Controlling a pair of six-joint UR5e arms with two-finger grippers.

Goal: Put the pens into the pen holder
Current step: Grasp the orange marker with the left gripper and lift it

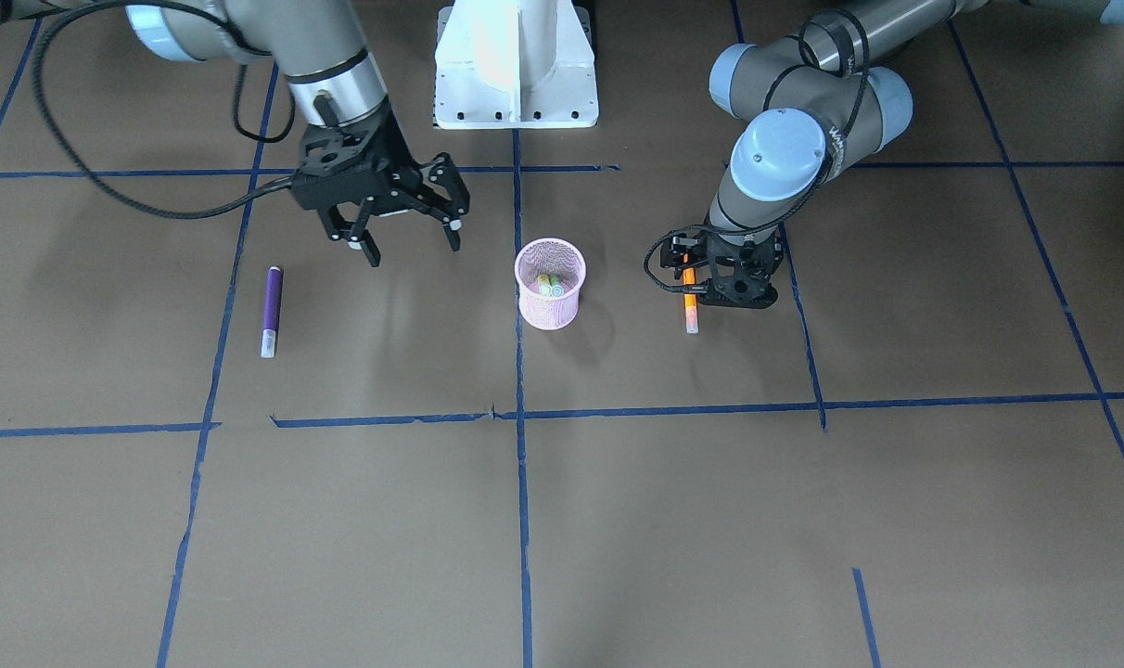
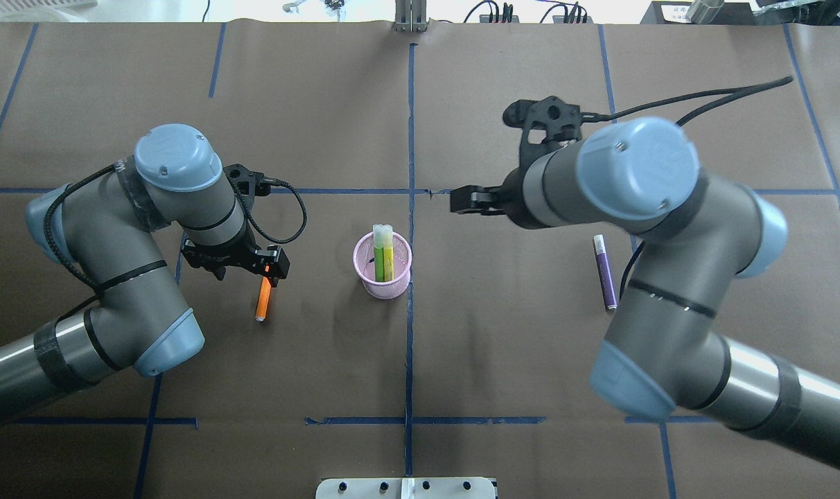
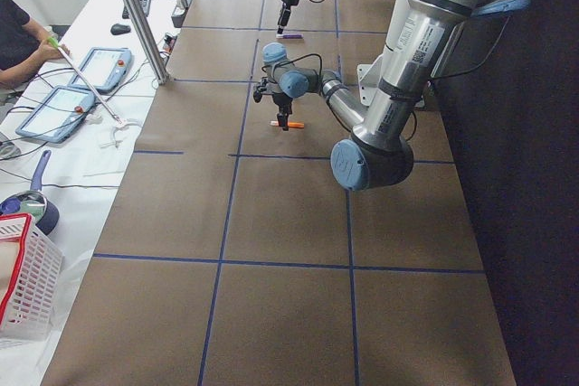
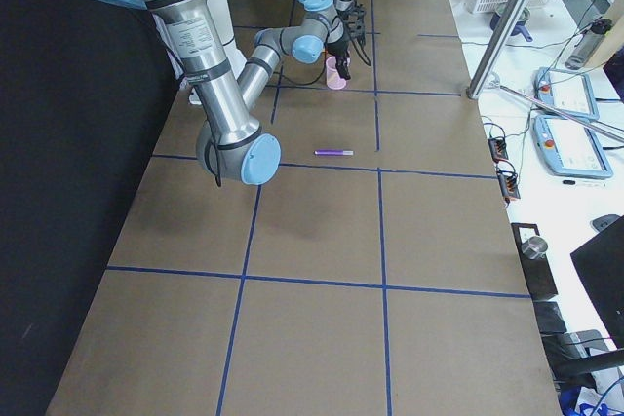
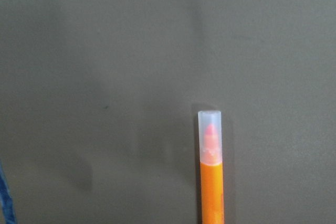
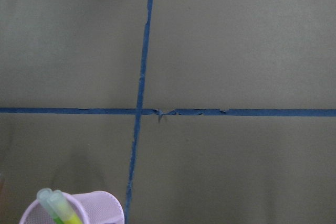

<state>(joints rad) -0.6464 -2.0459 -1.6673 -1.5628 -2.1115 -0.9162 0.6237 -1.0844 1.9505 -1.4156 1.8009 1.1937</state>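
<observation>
**Two pens in, two out**

A green pen [image 2: 378, 258] and a yellow pen [image 2: 388, 256] stand in the holder [image 1: 548, 314]. The left gripper [image 1: 691, 281] sits low over the orange pen [image 1: 691, 314]; it isn't clamped yet. The right gripper [image 1: 412, 243] hangs with its fingers spread, near the purple pen [image 1: 272, 311], which lies flat.

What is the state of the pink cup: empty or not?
Not empty: the pink cup holds a green pen and a yellow pen.

Two pens [image 2: 382, 249] stand in the cup [image 2: 385, 290], pretty much mid-table [image 2: 461, 360]. A third pen [image 2: 263, 299] lies flat near the cup's left, and a fourth pen [image 2: 606, 272] lies well off to its right.
</observation>
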